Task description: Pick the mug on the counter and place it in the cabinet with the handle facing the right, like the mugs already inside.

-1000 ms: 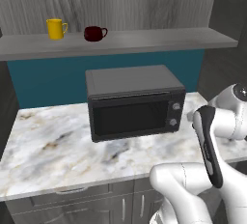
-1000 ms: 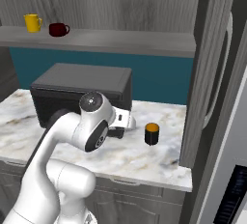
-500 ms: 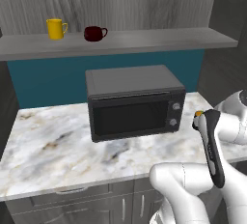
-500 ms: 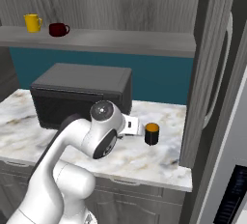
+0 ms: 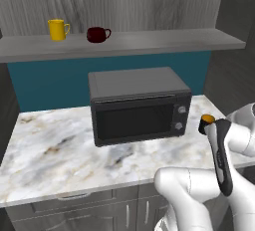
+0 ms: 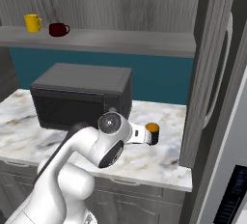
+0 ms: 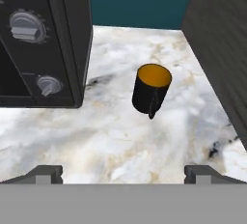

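Black outside and orange inside, the mug (image 7: 151,90) stands upright on the white marble counter (image 7: 120,136) near its right end, between the black microwave (image 7: 43,39) and the dark grey side panel (image 7: 219,39) that closes the counter on the right. In the hand view its loop handle points toward the camera, and the mug sits apart from the microwave's front corner, touching neither it nor the panel. The gripper (image 7: 123,174) hovers short of the mug with its jaws spread as wide as they go and nothing between them; the two dark fingertips (image 7: 46,174) stand well to either side of the mug's line, with bare marble ahead of them.

From the left base view the mug's orange rim (image 5: 207,119) peeks out just behind the white arm, to the right of the microwave (image 5: 137,105). From the right base view the mug (image 6: 152,132) shows just past the arm's wrist.

Above the counter, the grey cabinet shelf (image 5: 149,43) carries a yellow mug (image 5: 58,29) and a dark red cup (image 5: 97,34) side by side near its left end, both with handles to the right.
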### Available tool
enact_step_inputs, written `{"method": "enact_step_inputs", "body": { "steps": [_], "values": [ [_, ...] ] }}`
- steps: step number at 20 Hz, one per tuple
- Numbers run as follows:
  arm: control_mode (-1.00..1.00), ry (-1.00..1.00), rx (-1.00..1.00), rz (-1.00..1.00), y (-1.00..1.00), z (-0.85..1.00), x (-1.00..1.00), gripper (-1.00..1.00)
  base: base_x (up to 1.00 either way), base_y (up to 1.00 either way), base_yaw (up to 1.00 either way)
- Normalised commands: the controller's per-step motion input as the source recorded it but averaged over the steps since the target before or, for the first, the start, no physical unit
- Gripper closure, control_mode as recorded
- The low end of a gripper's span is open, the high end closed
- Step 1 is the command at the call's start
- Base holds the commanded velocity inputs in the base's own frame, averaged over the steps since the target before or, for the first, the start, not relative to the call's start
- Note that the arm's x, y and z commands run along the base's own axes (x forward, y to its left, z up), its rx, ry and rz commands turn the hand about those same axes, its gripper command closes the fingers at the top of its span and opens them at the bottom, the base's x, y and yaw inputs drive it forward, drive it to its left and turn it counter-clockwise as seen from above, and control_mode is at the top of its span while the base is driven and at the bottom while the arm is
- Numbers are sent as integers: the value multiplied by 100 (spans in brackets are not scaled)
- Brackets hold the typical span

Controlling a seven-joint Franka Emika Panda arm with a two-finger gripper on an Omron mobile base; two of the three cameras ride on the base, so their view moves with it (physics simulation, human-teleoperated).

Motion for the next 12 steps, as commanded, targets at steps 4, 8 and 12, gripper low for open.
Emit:
{"method": "enact_step_inputs", "body": {
  "steps": [4, 8, 12],
  "values": [
    [-100, 0, 0, -1, -25, -8, 16, -100, 0, 0, 0],
    [-100, 0, 0, -1, -25, -8, 28, -100, 0, 0, 0],
    [-100, 0, 0, 0, -23, -12, 33, -100, 0, 0, 0]
  ]
}}
